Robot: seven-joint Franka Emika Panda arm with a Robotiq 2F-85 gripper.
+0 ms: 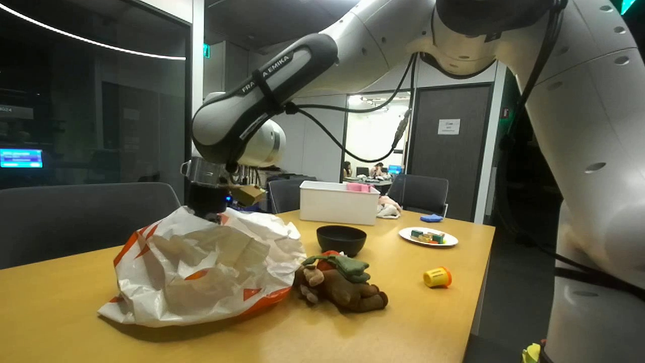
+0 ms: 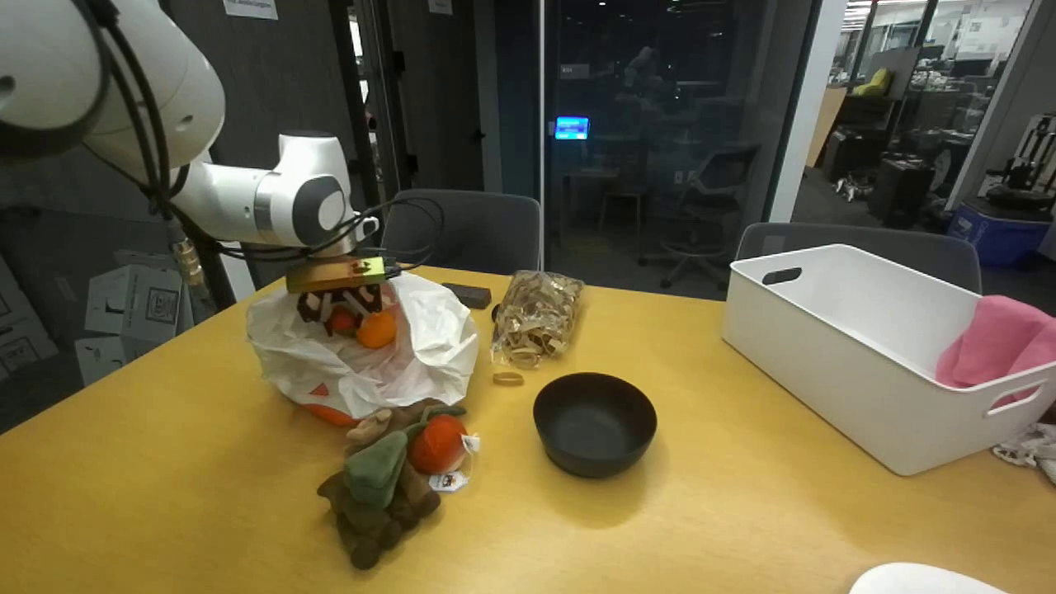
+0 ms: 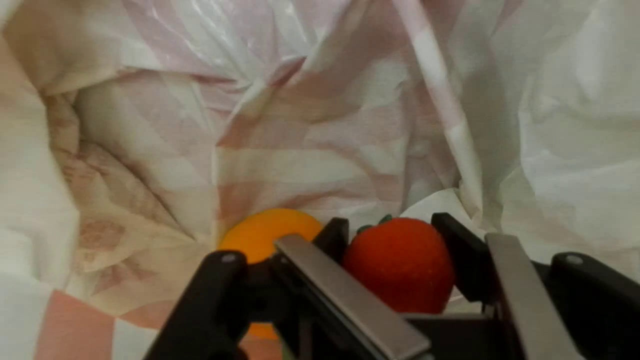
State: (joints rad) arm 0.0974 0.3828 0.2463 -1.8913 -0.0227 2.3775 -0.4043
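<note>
While its jaws stand partway apart, the end effector (image 3: 390, 230) holds a red fruit (image 3: 401, 267) between them, inside a crumpled white bag (image 1: 201, 272) | orange fruit (image 3: 265, 230) just beside, in the same bag | brown plush toy (image 1: 345, 291) lying beside the bag on the table (image 2: 709, 536) | black bowl (image 2: 594, 422) near the toy | white bin (image 2: 825, 371) well apart

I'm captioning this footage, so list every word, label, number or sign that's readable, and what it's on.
"FRA" and "A EMIKA": on the robot arm, with a strap across the letters between.
Too small or blurred to read:
door notice
blue screen
glass-wall plaque
white tag by the plush toy
paper sign
carton marking
</note>
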